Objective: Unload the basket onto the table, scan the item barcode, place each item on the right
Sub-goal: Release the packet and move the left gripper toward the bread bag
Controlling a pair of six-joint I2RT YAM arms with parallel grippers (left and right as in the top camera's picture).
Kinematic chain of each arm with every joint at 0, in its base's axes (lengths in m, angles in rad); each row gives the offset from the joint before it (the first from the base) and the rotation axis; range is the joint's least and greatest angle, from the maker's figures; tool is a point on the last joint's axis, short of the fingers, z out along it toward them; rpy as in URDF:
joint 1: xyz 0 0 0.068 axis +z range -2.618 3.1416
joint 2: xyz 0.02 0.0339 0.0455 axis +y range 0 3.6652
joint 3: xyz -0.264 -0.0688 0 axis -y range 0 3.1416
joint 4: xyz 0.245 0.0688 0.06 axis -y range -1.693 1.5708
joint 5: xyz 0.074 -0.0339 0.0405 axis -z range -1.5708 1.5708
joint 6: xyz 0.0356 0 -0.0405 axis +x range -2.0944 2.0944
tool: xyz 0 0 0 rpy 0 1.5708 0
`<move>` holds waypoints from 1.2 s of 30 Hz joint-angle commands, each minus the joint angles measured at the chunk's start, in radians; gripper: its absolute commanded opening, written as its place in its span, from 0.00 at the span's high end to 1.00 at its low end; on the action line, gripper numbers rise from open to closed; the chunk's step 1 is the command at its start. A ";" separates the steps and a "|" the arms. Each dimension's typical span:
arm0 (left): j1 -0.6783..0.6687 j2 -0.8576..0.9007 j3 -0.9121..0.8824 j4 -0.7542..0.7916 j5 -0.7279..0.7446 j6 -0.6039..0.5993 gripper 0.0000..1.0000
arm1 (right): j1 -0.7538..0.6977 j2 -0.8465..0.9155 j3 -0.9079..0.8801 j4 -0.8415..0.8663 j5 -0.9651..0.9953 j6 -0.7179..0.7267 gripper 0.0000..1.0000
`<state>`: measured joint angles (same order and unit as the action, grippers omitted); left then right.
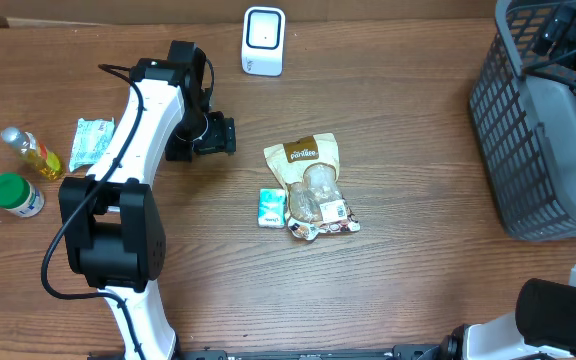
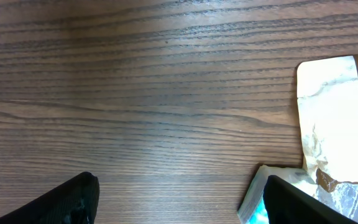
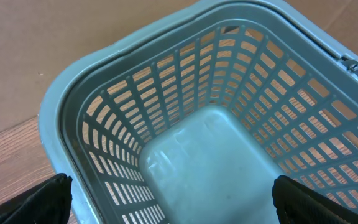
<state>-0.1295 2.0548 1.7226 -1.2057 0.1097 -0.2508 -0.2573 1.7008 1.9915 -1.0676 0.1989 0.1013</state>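
A tan and clear snack bag [image 1: 308, 180] lies flat mid-table, with a small teal packet [image 1: 272, 207] touching its left side. The white barcode scanner [image 1: 263, 40] stands at the back. My left gripper [image 1: 226, 135] hovers open left of the bag, holding nothing. In the left wrist view its black fingers [image 2: 73, 202] frame bare wood, with the bag [image 2: 334, 124] and the teal packet [image 2: 253, 196] at the right edge. My right gripper [image 3: 173, 211] is open and empty above the grey basket [image 3: 216, 162]. I cannot see any barcode.
The basket [image 1: 528, 130] fills the table's right side. At the left stand a small yellow bottle [image 1: 33, 152], a green-lidded jar [image 1: 16, 195] and a pale green packet [image 1: 92, 142]. The left arm [image 1: 133, 150] stretches over the left part of the table.
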 commanded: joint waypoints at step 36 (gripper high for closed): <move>-0.005 -0.002 0.000 -0.002 0.021 0.019 0.13 | 0.000 -0.010 0.018 0.004 0.010 0.004 0.00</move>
<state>-0.1295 2.0548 1.7226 -1.2114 0.1200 -0.2508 -0.2573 1.7008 1.9915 -1.0672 0.1986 0.1013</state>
